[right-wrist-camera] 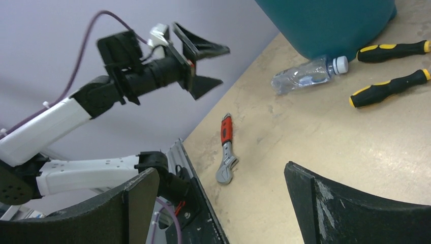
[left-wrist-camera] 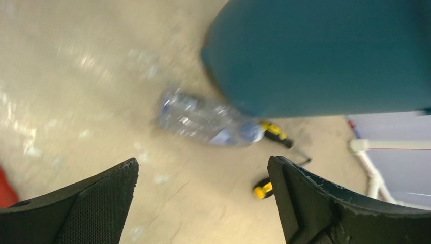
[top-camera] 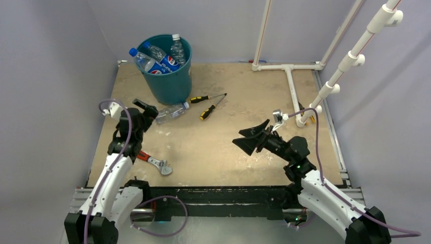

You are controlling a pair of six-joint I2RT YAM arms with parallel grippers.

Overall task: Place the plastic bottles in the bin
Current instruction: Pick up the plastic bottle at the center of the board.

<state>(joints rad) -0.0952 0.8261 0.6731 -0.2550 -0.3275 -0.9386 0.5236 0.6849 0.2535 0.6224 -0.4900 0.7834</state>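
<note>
"Teal plastic bin: where did it stand?"

"At the far left of the worktop, upright. At least three plastic bottles stuck out of its top. Two had blue Pepsi labels and one was clear with a white cap."

"Was any bottle outside it?"

"One clear bottle lay on its side just beside the bin's foot, its white cap towards two yellow-and-black screwdrivers. I could not tell whether it touched the bin."

"How was the left pincer?"

"The left pincer was spread wide and held nothing. It hovered near the lying bottle's base end, apart from it. Its own camera saw that bottle between the fingers, blurred."

"And the right one?"

"The right pincer was spread wide as well, and empty. It was raised over the middle of the worktop, well apart from bottle and bin, and pointed towards the left arm."

"Was anything else down there?"

"A red-handled wrench lay near the front left edge, close to the left arm. White pipes ran across the far right corner."
</note>
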